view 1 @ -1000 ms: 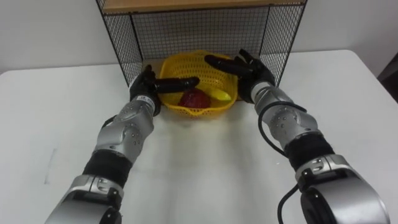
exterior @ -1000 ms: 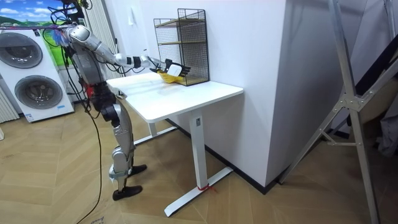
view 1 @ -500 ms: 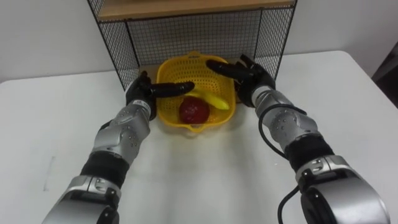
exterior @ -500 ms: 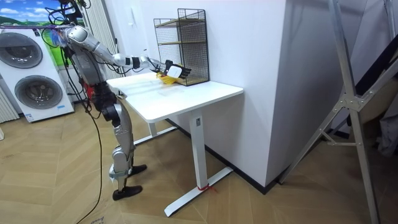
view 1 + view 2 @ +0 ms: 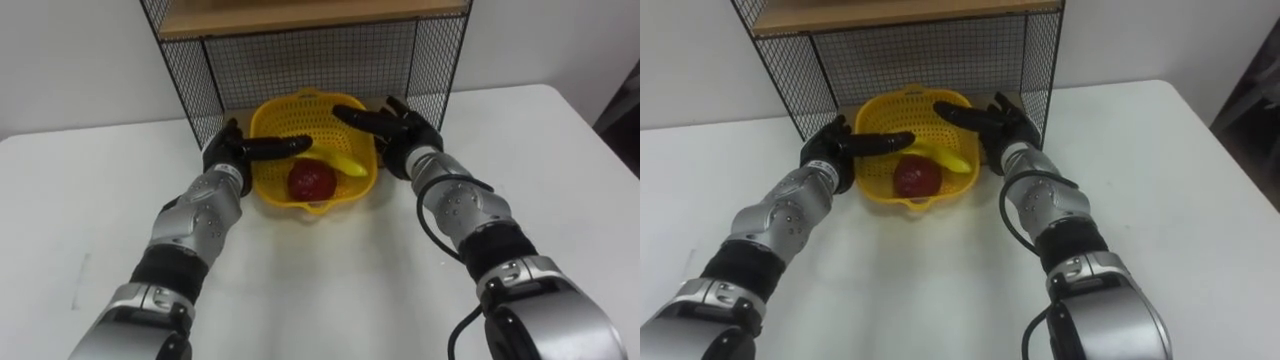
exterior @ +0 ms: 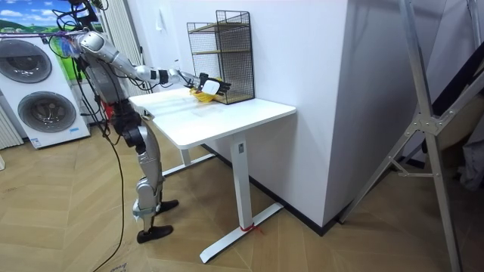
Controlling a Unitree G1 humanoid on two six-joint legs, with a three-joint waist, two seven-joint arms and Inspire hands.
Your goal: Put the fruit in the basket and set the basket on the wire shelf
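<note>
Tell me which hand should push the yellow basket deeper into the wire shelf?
Probably left. The left hand sits by the left rim of the basket, so it can shove it forward. The right hand is beside the right rim, close to the side of the wire shelf.

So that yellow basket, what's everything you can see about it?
The yellow basket looks like plastic, round and perforated all over, with a wavy rim and a small lip at the front. It stands upright on the white table, its back part inside the bottom of the black wire shelf, its front sticking out. A red fruit and a yellow fruit lie in it. The left robot hand and right robot hand flank it, straight fingers reaching over its rim.
</note>
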